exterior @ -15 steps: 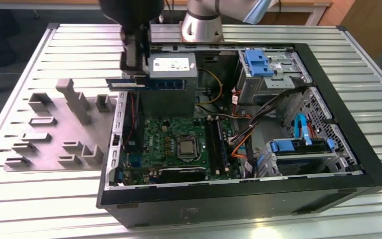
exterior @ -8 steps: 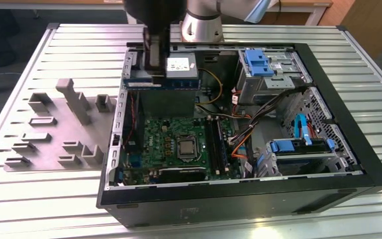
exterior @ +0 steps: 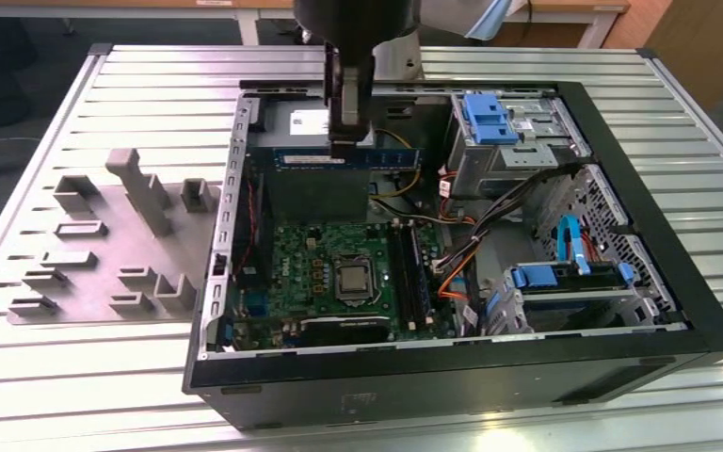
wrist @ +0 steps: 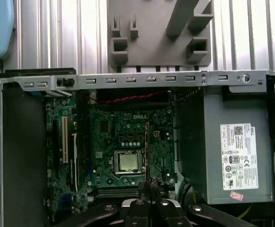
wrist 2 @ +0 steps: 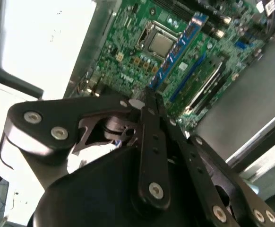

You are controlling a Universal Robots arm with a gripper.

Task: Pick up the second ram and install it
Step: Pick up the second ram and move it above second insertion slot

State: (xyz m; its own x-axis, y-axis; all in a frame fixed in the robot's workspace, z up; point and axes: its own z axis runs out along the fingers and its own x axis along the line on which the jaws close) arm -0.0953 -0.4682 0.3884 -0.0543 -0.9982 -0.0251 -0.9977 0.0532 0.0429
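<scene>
The ram (exterior: 298,158) hangs in the air above the open case (exterior: 462,372), pinched near its middle by the gripper (exterior: 349,143). In the exterior view it lies level and lengthwise across the case, its white label facing the camera, over the motherboard and well apart from the slots (exterior: 409,273). In the second wrist view the ram (wrist 2: 180,47) runs as a blue strip away from the closed fingertips (wrist 2: 144,101), with the motherboard (wrist 2: 123,56) far behind it. In the first wrist view it shows edge-on as a thin line (wrist: 147,151) rising from the gripper (wrist: 147,189), passing just beside the CPU socket (wrist: 128,162).

The arm (exterior: 355,38) comes straight down from above, wrist vertical, with the fingers pointing down into the case and clamped flat on both faces of the ram.

The case lies on its side with the lid off. Inside sit the green motherboard (exterior: 298,264) with the CPU socket (exterior: 353,280) at its middle, the row of slots beside it, and what looks like another dark strip already seated in one slot (wrist 2: 206,78). The power supply (wrist: 232,146) fills one corner. Drive cages with blue clips (exterior: 488,118) stand along the exterior view's right side, and a bundle of orange and black cables (exterior: 462,254) runs between them and the board.

A grey fixture (exterior: 98,254) with upright holders lies on the slatted tabletop (exterior: 72,377), just beside the case on the exterior view's left.
</scene>
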